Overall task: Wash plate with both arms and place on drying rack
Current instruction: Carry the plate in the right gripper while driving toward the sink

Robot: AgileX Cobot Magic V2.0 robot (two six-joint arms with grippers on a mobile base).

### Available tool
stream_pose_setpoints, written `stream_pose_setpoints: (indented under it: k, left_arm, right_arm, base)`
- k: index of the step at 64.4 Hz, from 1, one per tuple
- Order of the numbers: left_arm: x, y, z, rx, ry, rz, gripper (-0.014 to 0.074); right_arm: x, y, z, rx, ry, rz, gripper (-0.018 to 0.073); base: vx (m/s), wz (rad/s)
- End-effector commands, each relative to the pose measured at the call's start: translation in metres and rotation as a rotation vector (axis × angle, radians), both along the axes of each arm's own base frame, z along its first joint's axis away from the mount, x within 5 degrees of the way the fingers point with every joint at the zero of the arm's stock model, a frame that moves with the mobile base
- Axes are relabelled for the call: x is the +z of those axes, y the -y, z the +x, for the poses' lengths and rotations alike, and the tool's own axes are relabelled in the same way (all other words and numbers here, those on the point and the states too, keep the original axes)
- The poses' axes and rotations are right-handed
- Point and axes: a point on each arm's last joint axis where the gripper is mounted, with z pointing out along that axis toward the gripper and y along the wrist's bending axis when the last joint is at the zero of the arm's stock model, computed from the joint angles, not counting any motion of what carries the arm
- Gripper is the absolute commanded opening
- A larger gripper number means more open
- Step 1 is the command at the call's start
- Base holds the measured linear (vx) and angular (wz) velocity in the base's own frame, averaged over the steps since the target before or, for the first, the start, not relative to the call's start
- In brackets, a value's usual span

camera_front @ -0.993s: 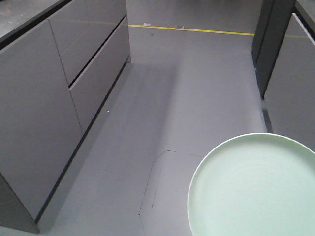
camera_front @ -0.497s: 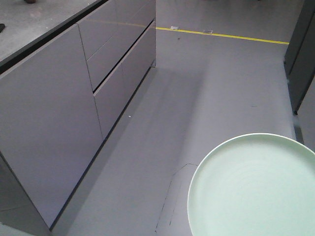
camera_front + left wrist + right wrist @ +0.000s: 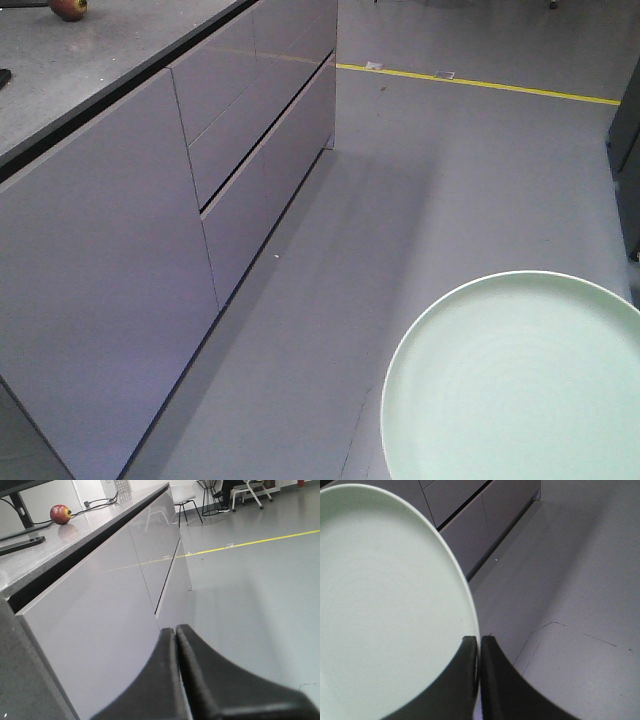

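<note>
Over the grey floor [image 3: 420, 220]: one plate [image 3: 512, 385], mint green, held up beside the cabinet [image 3: 130, 260].
Right gripper [image 3: 480, 640]: one; jaws nearly together, pinching the plate rim.
Left gripper [image 3: 176, 630]: one; jaws pressed together, holding nothing.
Countertop [image 3: 45, 550]: one red apple [image 3: 60, 514].
Floor marking: one yellow line [image 3: 480, 82].

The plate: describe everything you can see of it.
The plate is round, pale mint green, smooth and matte, with a low raised rim and faint concentric rings on its face. No chips or food show on the visible part, and both views cut it off at the frame edge. It hangs in the air above the grey floor, face up toward the front camera. The right gripper pinches its rim, one finger on each face. Nothing else visibly touches it.
</note>
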Motion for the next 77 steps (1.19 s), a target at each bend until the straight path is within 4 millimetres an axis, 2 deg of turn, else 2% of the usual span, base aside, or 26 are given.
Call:
stream_pose_setpoints:
  k: [1,77]
  left_arm:
    - [0.0159,-0.0006,-0.0015,0.003,0.107,-0.021,-0.0006]
    - [0.0159,-0.0006,-0.0015,0.003,0.107,-0.021,-0.0006]
  right_arm:
    - [0.0120,0.0005,0.0034,-0.022,0.075,0.025,-0.0001]
    - [0.0120,0.0005,0.0034,-0.022,0.075,0.025,-0.0001]
  base:
    - [0.24,0.00]
    - [0.27,-0.10]
